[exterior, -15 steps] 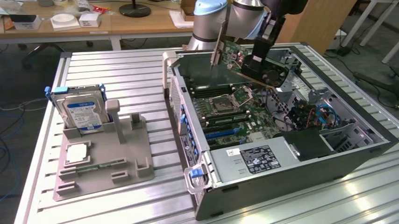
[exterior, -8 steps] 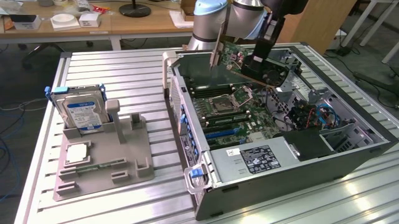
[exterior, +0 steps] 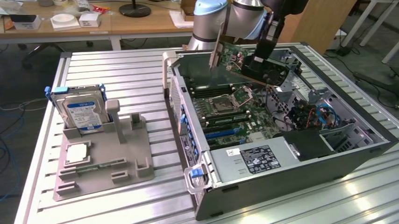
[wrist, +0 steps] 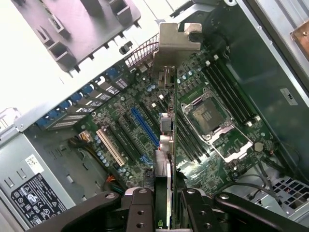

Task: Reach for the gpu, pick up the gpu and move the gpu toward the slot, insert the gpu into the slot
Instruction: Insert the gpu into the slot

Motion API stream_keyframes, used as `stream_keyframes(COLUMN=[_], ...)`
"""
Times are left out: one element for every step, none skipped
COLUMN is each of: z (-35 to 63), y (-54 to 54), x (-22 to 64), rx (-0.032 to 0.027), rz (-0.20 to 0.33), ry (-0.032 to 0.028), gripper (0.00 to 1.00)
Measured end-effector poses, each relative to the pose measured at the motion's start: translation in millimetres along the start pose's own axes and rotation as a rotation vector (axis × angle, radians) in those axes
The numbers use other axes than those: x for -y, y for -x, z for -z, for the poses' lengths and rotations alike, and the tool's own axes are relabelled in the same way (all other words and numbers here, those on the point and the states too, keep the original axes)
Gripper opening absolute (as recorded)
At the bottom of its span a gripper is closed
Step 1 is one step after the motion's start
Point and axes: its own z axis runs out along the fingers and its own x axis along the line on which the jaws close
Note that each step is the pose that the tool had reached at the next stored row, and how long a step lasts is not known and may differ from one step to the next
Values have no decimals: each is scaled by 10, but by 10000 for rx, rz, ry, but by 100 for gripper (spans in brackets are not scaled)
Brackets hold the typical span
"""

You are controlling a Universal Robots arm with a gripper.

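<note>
Hanging edge-down over the open dark grey computer case (exterior: 281, 186), the thin green-and-dark circuit card with a silver end bracket (wrist: 165, 126) is clamped between the black gripper's (wrist: 164, 195) fingers. It sits above the long blue plastic slot (wrist: 145, 126) near the green motherboard's (exterior: 249, 116) middle. A tilted card could miss that strip and strike the cream slot (wrist: 110, 146) beside it or the square silver processor socket (wrist: 212, 118). The bracket might also catch the case's wall. The blue-labelled silver hard drive (exterior: 83, 114) stands on a grey holder (exterior: 106, 163) near the tabletop's edge at the exterior view's left, clear of the path.
</note>
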Motion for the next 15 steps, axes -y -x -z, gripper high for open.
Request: stream_keyframes(z=[0,0,0,0,0,0,0,0,0,0,0,0,0,0,-1], y=[0,-1,-1,-1,-1,-1,-2,-2,-2,-2,-2,-2,-2,-2,-3], x=[0,0,1,1,1,1,1,1,1,1,1,2,2,2,2], rx=[-2,-5,-7,-9,-11,-14,-15,-17,-19,-21,-23,-25,-26,-27,-27], rz=[68,137,207,275,342,414,482,551,624,697,769,836,905,967,1026], ry=[1,1,1,1,2,3,3,4,5,5,6,7,8,9,10], gripper=[26,26,26,26,26,26,26,26,26,26,26,26,26,26,26])
